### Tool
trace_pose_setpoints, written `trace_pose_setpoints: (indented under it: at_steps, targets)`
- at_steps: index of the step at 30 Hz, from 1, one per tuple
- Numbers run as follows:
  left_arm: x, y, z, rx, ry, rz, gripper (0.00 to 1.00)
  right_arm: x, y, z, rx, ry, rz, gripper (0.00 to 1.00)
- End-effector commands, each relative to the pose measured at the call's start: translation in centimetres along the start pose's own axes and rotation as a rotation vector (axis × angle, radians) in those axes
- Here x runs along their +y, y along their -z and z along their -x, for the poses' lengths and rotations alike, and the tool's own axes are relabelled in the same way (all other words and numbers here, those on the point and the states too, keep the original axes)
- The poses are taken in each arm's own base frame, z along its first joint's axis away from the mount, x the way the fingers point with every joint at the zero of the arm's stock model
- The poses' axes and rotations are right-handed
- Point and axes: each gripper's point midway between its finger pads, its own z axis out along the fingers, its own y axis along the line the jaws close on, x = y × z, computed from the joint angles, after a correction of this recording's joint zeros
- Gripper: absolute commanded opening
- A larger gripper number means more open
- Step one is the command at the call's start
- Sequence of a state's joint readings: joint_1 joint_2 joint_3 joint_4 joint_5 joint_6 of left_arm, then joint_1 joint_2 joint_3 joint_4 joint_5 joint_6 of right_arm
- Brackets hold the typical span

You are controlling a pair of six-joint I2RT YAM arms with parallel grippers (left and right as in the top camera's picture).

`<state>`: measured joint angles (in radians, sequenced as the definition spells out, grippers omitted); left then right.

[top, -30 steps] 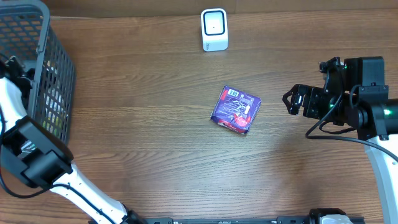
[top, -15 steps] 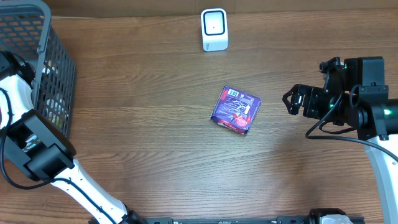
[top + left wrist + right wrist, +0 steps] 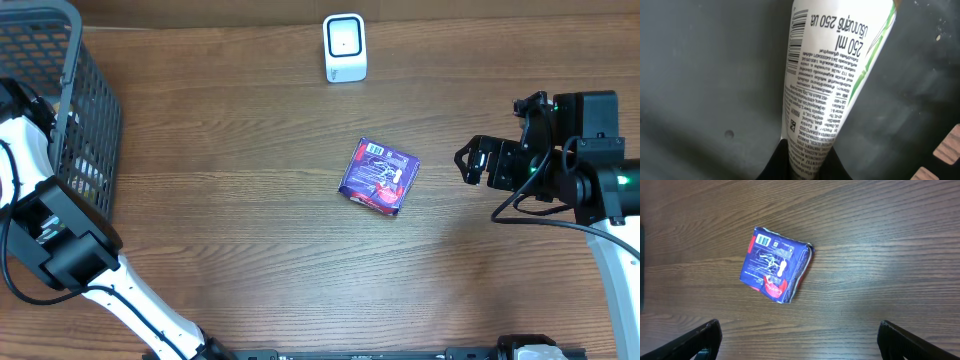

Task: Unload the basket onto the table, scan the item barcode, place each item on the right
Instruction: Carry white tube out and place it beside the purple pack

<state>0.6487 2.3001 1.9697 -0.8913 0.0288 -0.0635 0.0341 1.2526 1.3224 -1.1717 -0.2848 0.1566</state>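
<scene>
Step in hand: lifting the tube (image 3: 835, 75) out of the basket (image 3: 92, 110) to show it to the scanner (image 3: 345, 47), as I judge it.
Left hand (image 3: 807, 162): clamped narrow on one end of the tube, down inside the basket.
Right hand (image 3: 468, 163): spread wide and empty, hovering over the tabletop (image 3: 250, 250) just right of the packet (image 3: 379, 176).
Tube: lying along the basket floor, reaching away from the fingers, printed side up.
Barcode (image 3: 799, 30): near the tube's far end, along one edge, uncovered by the grip.
Lift: probably best straight up until clear of the mesh wall, then across. An end grip may let the long free end sag or swing, so go slowly.
Presenting: roll the wrist so the barcode side faces the scanner's window, square to it and near.
Path: the packet lies on the tabletop in front of the scanner, so carry the tube above it.
Risk: the tube slipping or pivoting in the pinch.
</scene>
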Motion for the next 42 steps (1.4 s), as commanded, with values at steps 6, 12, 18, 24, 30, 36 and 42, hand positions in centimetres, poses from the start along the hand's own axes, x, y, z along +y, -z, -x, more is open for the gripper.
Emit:
trace_pose_setpoints:
  at_steps: [6, 12, 18, 24, 30, 36, 42]
  targets:
    - [1.3, 13.7, 5.3, -0.231, 0.036, -0.002, 0.04, 0.4, 0.5, 0.7, -0.024, 0.006, 0.012, 1.00]
    - [0.7, 28.8, 6.2, -0.490, 0.026, -0.016, 0.04, 0.4, 0.5, 0.7, -0.024, 0.006, 0.012, 1.00]
    - [-2.4, 38.6, 1.6, -0.608, -0.014, -0.077, 0.04, 0.4, 0.5, 0.8, -0.028, 0.007, 0.013, 1.00]
    - [-8.9, 39.8, -4.3, -0.485, -0.110, -0.227, 0.04, 0.4, 0.5, 1.0, -0.034, 0.009, 0.014, 1.00]
    - [-17.2, 35.1, -11.4, -0.179, -0.314, -0.329, 0.04, 0.4, 0.5, 1.0, -0.034, 0.009, 0.014, 1.00]
    - [-24.2, 27.2, -18.1, 0.092, -0.490, -0.340, 0.04, 0.4, 0.5, 1.0, -0.034, 0.009, 0.014, 1.00]
    - [-30.9, 17.7, -24.9, 0.251, -0.585, -0.322, 0.04, 0.4, 0.5, 0.9, -0.032, 0.008, 0.013, 1.00]
